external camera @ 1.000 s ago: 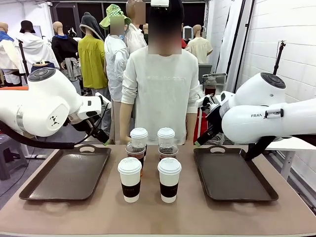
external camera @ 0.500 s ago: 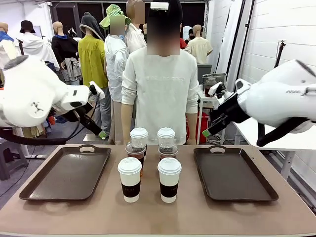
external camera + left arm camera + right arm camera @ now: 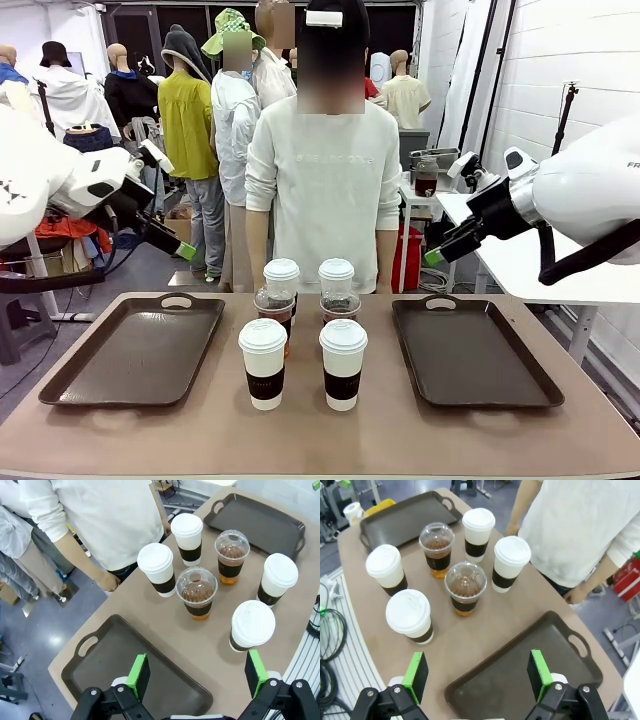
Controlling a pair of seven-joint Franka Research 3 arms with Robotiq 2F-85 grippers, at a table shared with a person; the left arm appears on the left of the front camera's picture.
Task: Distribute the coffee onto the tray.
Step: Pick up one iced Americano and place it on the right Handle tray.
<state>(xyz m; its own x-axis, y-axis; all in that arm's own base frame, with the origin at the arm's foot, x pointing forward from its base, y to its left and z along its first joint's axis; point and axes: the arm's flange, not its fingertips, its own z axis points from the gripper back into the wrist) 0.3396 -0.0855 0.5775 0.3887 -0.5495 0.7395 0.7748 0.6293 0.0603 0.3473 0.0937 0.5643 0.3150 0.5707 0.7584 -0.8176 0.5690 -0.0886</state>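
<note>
The coffee stands in a cluster mid-table: two sleeved white cups in front [image 3: 262,362] [image 3: 343,362], two clear dome-lidded cups [image 3: 273,310] [image 3: 340,305] behind them, and two more white cups [image 3: 281,272] [image 3: 336,270] at the back. A dark tray lies to each side, left [image 3: 140,350] and right [image 3: 470,350], both bare. My left gripper [image 3: 182,246] [image 3: 196,672] hangs open high above the left tray [image 3: 125,660]. My right gripper [image 3: 438,252] [image 3: 477,674] is open above the right tray [image 3: 520,675]. Neither touches a cup.
A person in a white sweater [image 3: 328,180] stands at the far edge, arms down, one hand [image 3: 107,582] by the table edge. Cables [image 3: 330,640] hang off the table's near side. Bare tabletop [image 3: 300,430] lies in front of the cups.
Both arms have lifted and swung outward, away from the table's middle, left arm to the left and right arm to the right. The cups and trays have not moved.
</note>
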